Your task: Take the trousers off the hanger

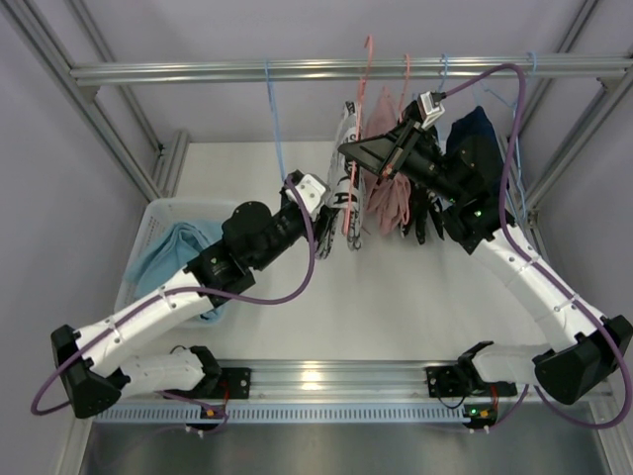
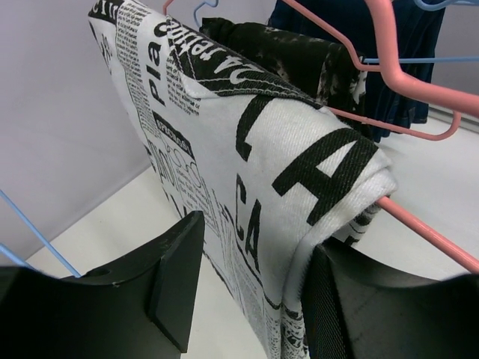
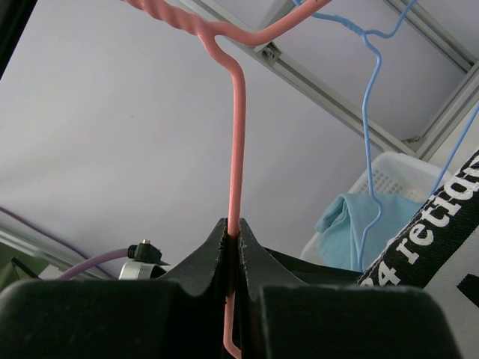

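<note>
My right claw (image 3: 233, 247) pinches the hanger (image 3: 237, 134) wire near the far edge; my left claw (image 2: 251, 288) gapes around the newsprint trousers (image 2: 224, 142) draped on it. Best: close on cloth only, slide sideways, hold hanger steady.

Near the far edge, newsprint trousers (image 2: 224, 164), pink trousers (image 1: 391, 203) and dark garments (image 1: 473, 139) hang packed together from the middle to the far right corner, the right gripper (image 3: 233, 232) clamped on the pink hanger (image 3: 238, 134) among them. A blue hanger (image 1: 275, 119) dangles to their left, and the basket (image 1: 158, 205) lines the left edge; the tabletop (image 1: 396, 307) lies open in its middle.
</note>
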### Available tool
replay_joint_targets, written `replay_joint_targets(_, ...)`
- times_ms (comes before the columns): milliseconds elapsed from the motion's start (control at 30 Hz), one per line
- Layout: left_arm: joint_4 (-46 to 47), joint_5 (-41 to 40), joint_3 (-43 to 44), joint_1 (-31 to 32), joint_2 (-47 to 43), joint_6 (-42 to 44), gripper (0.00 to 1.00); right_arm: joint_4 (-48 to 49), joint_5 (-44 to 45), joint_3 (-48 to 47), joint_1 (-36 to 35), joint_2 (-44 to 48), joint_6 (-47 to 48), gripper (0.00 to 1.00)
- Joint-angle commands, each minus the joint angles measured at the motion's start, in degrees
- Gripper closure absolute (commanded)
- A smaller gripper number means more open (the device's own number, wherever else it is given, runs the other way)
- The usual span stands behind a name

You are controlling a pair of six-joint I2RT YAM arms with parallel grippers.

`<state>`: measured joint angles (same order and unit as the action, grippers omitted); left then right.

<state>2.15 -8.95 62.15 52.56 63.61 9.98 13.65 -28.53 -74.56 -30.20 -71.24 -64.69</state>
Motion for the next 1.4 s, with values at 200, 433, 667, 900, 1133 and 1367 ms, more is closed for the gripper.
replay_joint_targets(200,3.1,-3.4,2.8,-0.3,3.5,2.1,0.46,9.7,-0.5,-2.4,1.0,3.4,0.1,1.00)
replay_joint_targets(433,4.6,-2.9,5.4,-0.3,4.7,2.3,0.70,8.7,-0.5,-0.4,0.9,4.5,0.5,1.00)
replay_joint_targets(667,0.2,-0.5,15.9,-0.3,3.8,0.1,1.00,5.3,-0.5,3.9,0.9,7.1,5.4,1.00)
replay_joint_targets(900,-4.6,2.1,29.2,-0.4,3.6,-3.3,1.00,2.1,-0.5,8.4,0.9,8.6,10.2,1.00)
replay_joint_targets(1133,-3.0,5.1,38.9,-0.9,4.7,-3.8,1.00,-0.9,-0.6,10.2,0.9,8.5,14.8,1.00)
replay_joint_targets(1367,-2.7,5.4,47.5,-1.9,5.7,-2.6,1.00,-2.8,-0.5,10.1,-0.2,7.8,17.9,1.00)
